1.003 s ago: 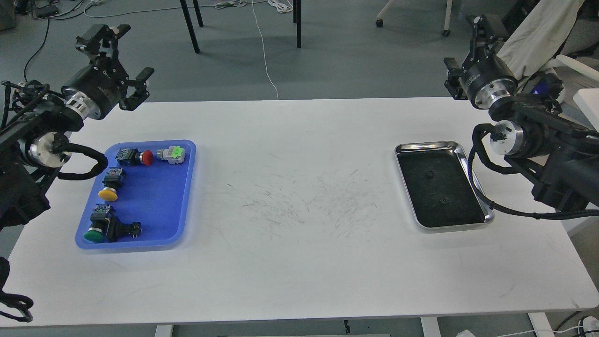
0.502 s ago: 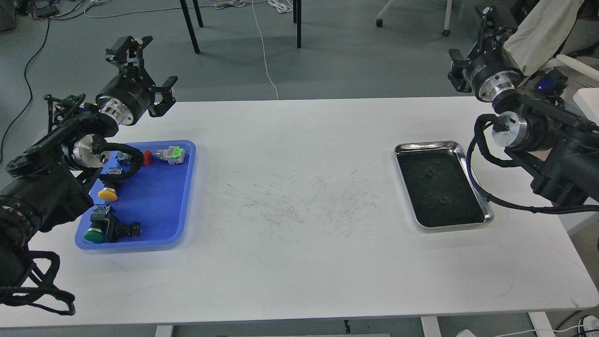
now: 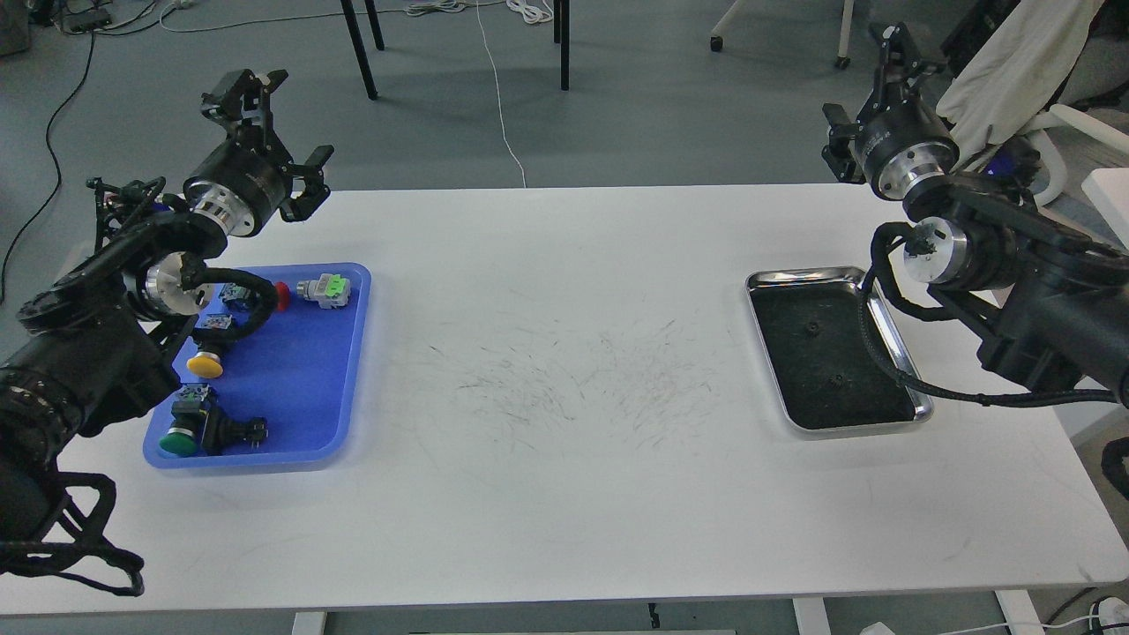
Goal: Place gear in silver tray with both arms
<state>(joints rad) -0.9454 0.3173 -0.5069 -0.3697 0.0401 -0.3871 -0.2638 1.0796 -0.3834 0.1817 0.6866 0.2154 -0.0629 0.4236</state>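
Left gripper (image 3: 278, 119) hangs spread wide, empty, beyond the blue tray (image 3: 304, 401); right gripper (image 3: 869, 97) fingers unreadable, behind the silver tray (image 3: 882, 322).

You've got a white table (image 3: 564, 494), matt, scuffed with fine dark scratches mid-surface. The silver tray (image 3: 798, 277) is polished steel, shiny rim, dark scratched reflective bottom. The blue tray (image 3: 300, 397) looks like smooth plastic, slight sheen. Your arms: matt black casings, brushed silver metal joint rings (image 3: 917, 168), black cables (image 3: 882, 353). Beige cloth (image 3: 1014, 62) draped far right. Floor (image 3: 635, 106) dull grey.
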